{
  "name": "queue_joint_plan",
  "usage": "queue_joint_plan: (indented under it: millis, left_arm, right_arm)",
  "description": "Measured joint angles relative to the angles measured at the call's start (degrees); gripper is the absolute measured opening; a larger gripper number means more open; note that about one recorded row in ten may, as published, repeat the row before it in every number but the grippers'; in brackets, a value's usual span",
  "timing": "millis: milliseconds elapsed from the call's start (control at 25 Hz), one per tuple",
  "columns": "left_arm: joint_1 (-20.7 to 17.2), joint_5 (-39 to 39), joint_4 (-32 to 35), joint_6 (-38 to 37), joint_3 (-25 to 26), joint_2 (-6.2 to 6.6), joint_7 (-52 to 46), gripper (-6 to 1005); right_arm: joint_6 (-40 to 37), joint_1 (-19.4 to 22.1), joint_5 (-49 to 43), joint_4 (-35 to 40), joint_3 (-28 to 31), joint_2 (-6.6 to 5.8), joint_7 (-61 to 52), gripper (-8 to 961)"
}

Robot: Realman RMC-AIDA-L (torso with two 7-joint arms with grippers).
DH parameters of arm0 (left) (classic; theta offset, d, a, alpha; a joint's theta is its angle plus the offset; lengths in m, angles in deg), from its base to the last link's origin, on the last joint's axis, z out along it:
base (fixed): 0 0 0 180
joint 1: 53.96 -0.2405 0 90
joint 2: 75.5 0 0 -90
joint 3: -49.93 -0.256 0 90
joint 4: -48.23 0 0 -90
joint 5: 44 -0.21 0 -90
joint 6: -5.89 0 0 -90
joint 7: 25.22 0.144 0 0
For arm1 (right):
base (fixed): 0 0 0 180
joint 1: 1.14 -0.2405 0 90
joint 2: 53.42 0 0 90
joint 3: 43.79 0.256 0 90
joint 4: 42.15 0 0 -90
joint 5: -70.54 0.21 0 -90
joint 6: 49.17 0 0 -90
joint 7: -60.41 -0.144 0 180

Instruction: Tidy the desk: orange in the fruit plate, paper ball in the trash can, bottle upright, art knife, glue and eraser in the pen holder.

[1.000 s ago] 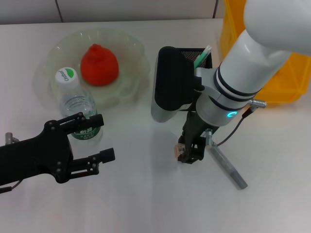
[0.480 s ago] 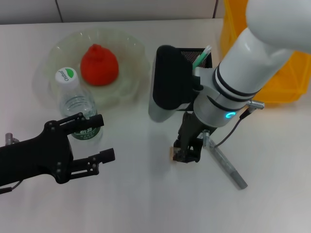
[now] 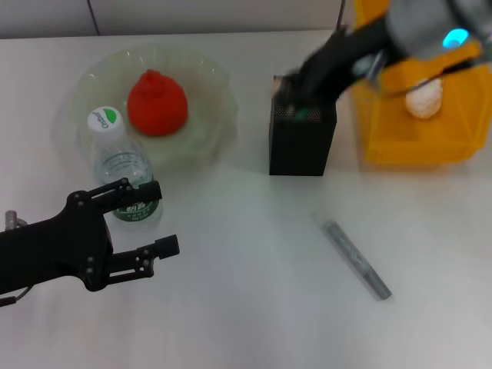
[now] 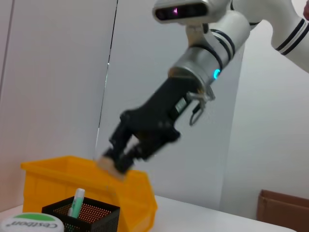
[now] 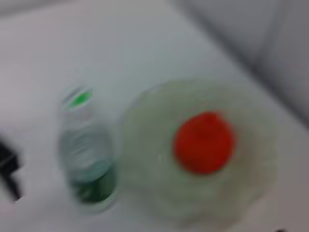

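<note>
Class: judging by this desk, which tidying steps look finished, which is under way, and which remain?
Done: orange in fruit plate, bottle upright, paper ball in trash can. Under way: right gripper carries the eraser above the pen holder. Left: the grey knife lying on the desk.

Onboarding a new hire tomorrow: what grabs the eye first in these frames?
The right gripper hangs above the pen holder, shut on the eraser, with the yellow trash can just to the right holding the paper ball. The orange glows red in the fruit plate, the bottle upright at its rim. The left gripper waits open near the bottle; a grey art knife lies on the desk.
</note>
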Motion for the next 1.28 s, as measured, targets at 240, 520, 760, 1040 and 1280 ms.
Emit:
queue_joint_plan:
  millis: [240, 520, 760, 1040, 1280]
  left_arm:
    - [0.03, 0.0, 0.0, -0.09, 0.15, 0.14, -0.02, 802]
    - [0.37, -0.02, 0.23, -0.11, 0.18, 0.16, -0.46, 802]
    - [0.36, -0.01, 0.02, -0.11, 0.18, 0.17, -0.29, 802]
    - [0.33, -0.07, 0.05, 0.01, 0.18, 0.17, -0.04, 802]
    - [1.37, -0.41, 0.07, 0.36, -0.03, -0.01, 0.01, 802]
  right_arm:
    - [3.59, 0.07, -1.82, -3.72, 2.74, -0.12, -0.15, 252]
    - [4.88, 0.1, -2.9, -4.82, 2.1, -0.04, -0.14, 251]
    - [-1.87, -0.18, -2.97, -3.16, 2.75, -0.02, -1.0, 406]
    - [-16.54, -0.62, -9.32, -2.03, 0.44, 0.08, -4.4, 416]
    - [-10.83, 0.62, -10.67, -12.4, -6.04, 0.26, -6.45, 413]
